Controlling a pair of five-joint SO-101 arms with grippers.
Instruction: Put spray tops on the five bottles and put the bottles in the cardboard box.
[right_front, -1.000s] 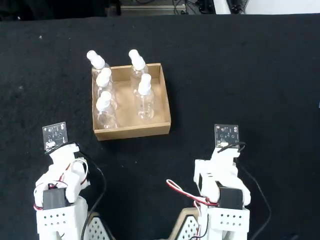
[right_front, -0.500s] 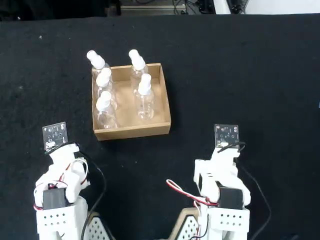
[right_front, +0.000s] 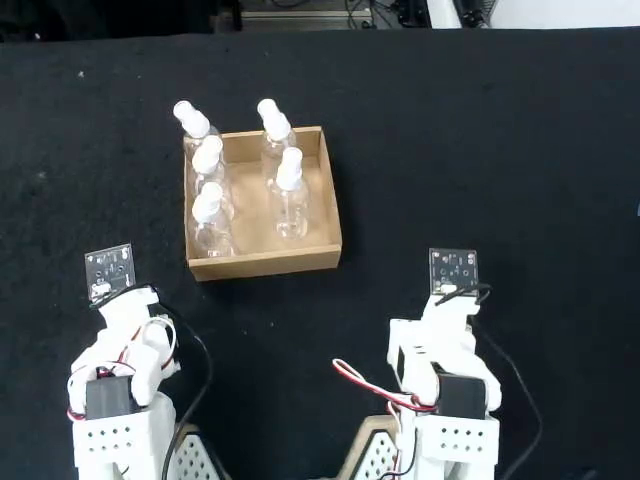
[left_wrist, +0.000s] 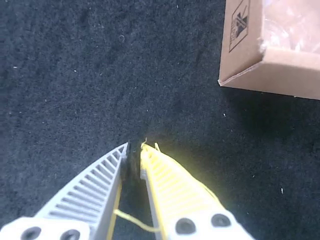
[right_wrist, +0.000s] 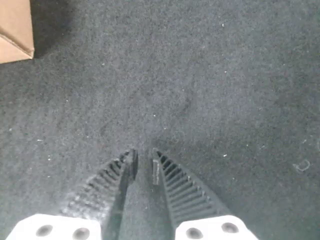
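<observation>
So both my arms are parked at the near edge of the black cloth-covered table (right_front: 480, 150). My left pincer (left_wrist: 134, 148) has its fingers together on nothing, hanging over bare cloth just off a near corner of the shallow brown cardboard box (right_front: 265, 262). My right pincer (right_wrist: 143, 155) is the same deal, pretty much closed with just a sliver of gap, nothing in it. The five clear plastic bottles with white spray tops (right_front: 290, 205) all look to be standing in the box, three along one side and two along the other, though the two at the far wall I can't swear to. If I had to grab one again, I'd guess they're empty and super light, with thin slick walls that dent if you squeeze too hard, and tippy with that sprayer up top. I'd pinch the body just under the shoulder, gently, not the white head, since that could twist or pop off.
</observation>
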